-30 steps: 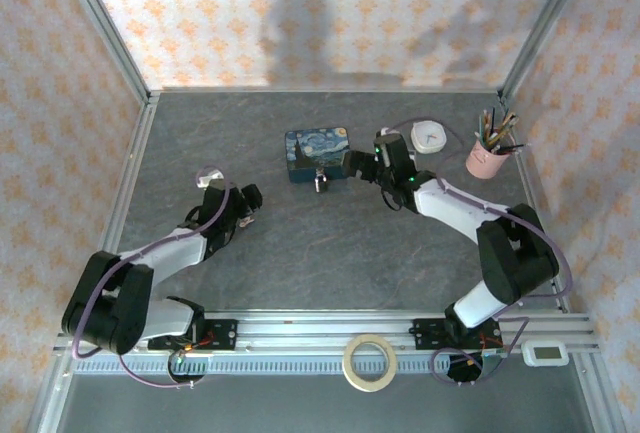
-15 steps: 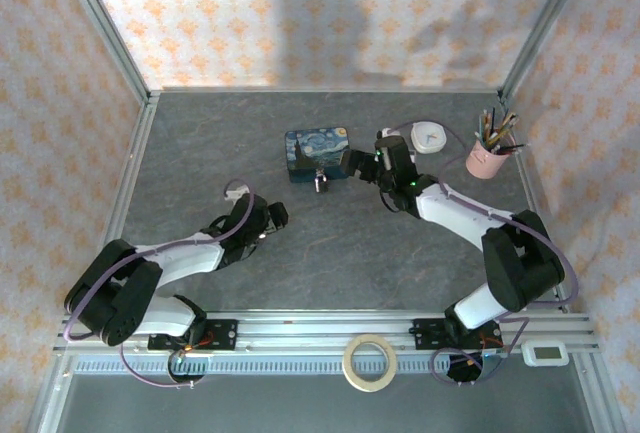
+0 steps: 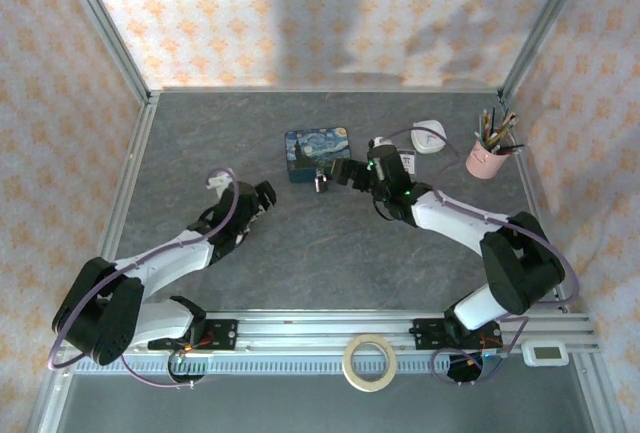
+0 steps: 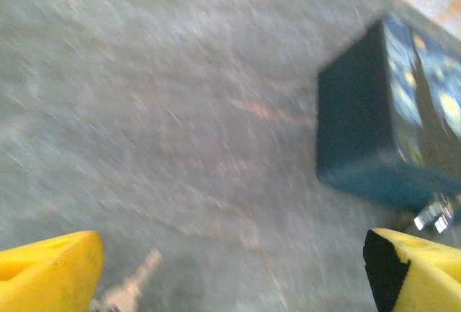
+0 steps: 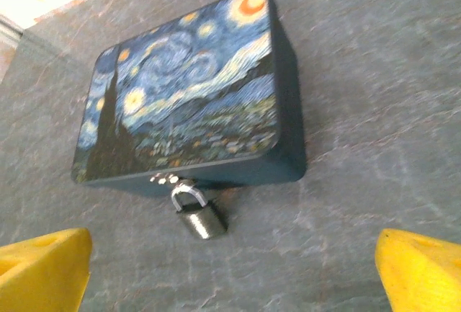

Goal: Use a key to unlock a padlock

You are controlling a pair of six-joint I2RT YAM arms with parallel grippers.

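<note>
The padlock (image 5: 203, 220) hangs just ahead of the right gripper (image 5: 230, 265), fingers spread — the left gripper (image 4: 230, 269), apparently spread too, is farther.

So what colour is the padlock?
The padlock is dark grey metal; the right wrist view shows it best.

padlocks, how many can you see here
1. The padlock hangs from the hasp on the front wall of the blue starry box. Another could be hidden behind the box.
</note>
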